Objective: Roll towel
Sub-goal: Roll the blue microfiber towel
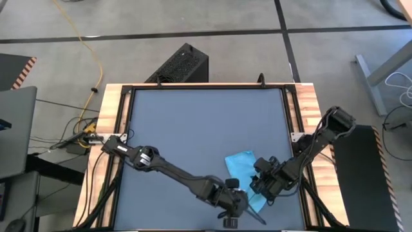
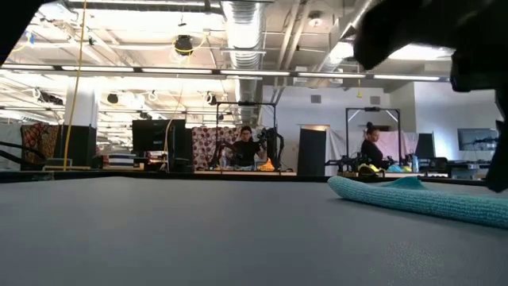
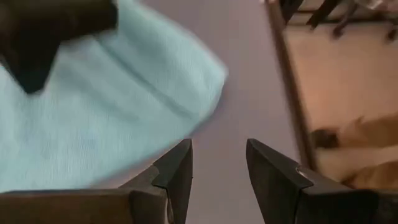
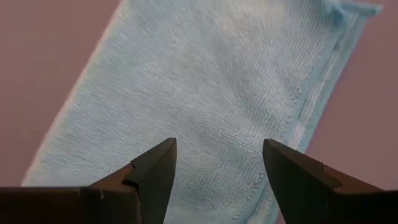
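The sky-blue towel lies flat on the dark grey tabletop, near the table's near right corner. It also shows in the low view. My right gripper is open and stands over the towel's near part, with the cloth below its spread fingers. My left gripper is open at the towel's near end. Its fingers are over bare tabletop just beside the towel's edge.
The table's dark near rail runs close to the left gripper, and it shows in the left wrist view. A black box stands on the floor beyond the far edge. People sit in the room far behind the table.
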You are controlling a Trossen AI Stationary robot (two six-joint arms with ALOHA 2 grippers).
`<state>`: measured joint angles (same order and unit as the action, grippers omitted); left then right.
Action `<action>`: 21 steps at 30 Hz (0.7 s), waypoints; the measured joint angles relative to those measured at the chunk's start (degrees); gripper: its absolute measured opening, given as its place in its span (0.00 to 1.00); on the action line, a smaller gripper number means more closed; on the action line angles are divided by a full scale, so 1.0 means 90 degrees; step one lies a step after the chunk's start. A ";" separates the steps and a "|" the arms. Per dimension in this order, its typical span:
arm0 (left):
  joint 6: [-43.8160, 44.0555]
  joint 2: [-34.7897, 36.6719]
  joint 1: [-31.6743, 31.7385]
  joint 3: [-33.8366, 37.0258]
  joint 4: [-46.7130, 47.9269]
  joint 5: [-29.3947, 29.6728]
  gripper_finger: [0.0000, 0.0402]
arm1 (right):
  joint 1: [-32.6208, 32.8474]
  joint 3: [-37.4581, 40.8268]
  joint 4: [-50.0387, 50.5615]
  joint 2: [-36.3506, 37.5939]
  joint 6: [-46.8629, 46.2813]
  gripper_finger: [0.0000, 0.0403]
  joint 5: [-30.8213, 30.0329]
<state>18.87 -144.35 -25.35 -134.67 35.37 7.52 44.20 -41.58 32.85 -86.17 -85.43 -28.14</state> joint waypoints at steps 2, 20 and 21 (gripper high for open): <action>-0.0039 0.0041 0.0075 0.0000 -0.0390 -0.0300 0.35 | 0.0023 0.0122 -0.0002 0.0000 -0.0004 0.66 0.0013; 0.0928 0.0140 -0.0021 -0.0005 -0.0218 -0.0203 0.35 | -0.0912 0.0724 -0.0099 -0.0006 0.0849 0.66 -0.0832; 0.0957 0.0140 -0.0023 -0.0005 -0.0170 -0.0202 0.35 | -0.1106 0.0724 -0.0171 -0.0007 0.1035 0.66 -0.0846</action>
<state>27.48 -143.09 -25.56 -134.72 33.84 5.71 34.25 -35.07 31.31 -86.24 -76.11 -35.75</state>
